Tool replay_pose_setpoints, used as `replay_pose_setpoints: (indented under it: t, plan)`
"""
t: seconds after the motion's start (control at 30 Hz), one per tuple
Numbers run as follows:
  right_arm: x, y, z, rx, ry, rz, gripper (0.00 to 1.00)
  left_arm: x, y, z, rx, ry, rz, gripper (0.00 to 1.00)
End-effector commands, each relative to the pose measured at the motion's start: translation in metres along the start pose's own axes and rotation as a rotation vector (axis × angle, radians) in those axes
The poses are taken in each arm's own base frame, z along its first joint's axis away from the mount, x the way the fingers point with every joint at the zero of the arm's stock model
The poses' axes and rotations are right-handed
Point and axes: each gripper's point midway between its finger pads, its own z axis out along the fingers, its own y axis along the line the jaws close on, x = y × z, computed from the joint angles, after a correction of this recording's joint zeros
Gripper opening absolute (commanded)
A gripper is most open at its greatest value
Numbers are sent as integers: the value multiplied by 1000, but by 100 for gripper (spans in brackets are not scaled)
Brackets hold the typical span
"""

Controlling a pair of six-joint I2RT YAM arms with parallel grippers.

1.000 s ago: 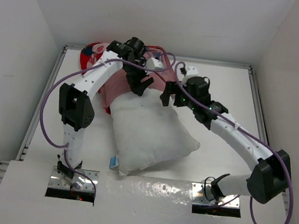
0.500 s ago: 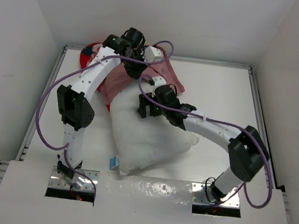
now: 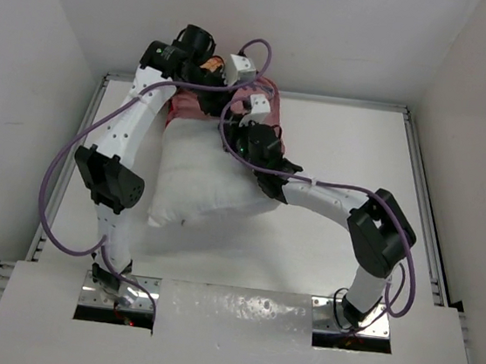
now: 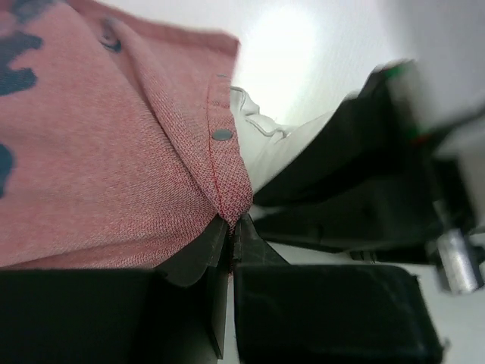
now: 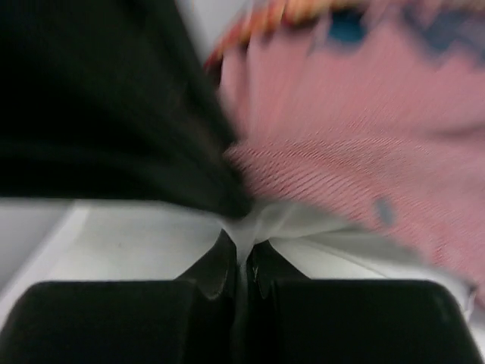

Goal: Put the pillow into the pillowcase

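probably the main risk is that the cloth slips out of the left gripper (image 4: pixel 231 224), because it is clamped only on the very edge of the pillowcase (image 4: pixel 114 144), just below a snap button (image 4: pixel 221 134); then the opening would fall shut against the pillow (image 3: pixel 203 186). the right gripper (image 5: pixel 244 254) is closed on a small fold of the pillow's white cloth, which could also pull free. the pillowcase lies bunched at the far end of the pillow, touching it, and both grippers meet at that same far end, close together.
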Motion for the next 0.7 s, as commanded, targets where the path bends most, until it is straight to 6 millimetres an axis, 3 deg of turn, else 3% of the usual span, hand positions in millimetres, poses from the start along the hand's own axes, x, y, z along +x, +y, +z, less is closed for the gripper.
replay_pose_setpoints:
  t: [0.0,0.1,0.2,0.27,0.33,0.4,0.47,0.5,0.57,0.6,0.67]
  plan:
    - [-207,-15,-53,168,-712,175,0,-71,-55,-64,55,-245,134,0]
    - [-215,-40,-69,299,-810,189,0,-65,-46,-65,7,-217,149,0]
    - [-210,-31,-66,276,-785,182,0,-58,-43,-60,3,-193,140,0]
    - [-211,-22,-66,289,-780,160,0,-64,-53,-62,47,-227,146,0]
    - [-198,-38,-56,423,-750,124,0,-81,-73,-77,114,-310,177,0]
    - [-183,-69,-36,596,-699,99,0,-100,-96,-100,161,-400,247,0]
    - [-179,-97,-24,675,-664,84,0,-109,-108,-117,160,-444,293,0]
    - [-166,-110,-15,718,-641,93,0,-116,-115,-132,138,-473,327,0]
    - [-170,-135,-7,800,-624,95,0,-117,-115,-139,119,-482,339,0]
    - [-158,-150,1,847,-604,98,0,-113,-111,-136,102,-463,328,0]
    - [-168,-164,9,895,-596,103,0,-101,-101,-120,101,-412,287,0]
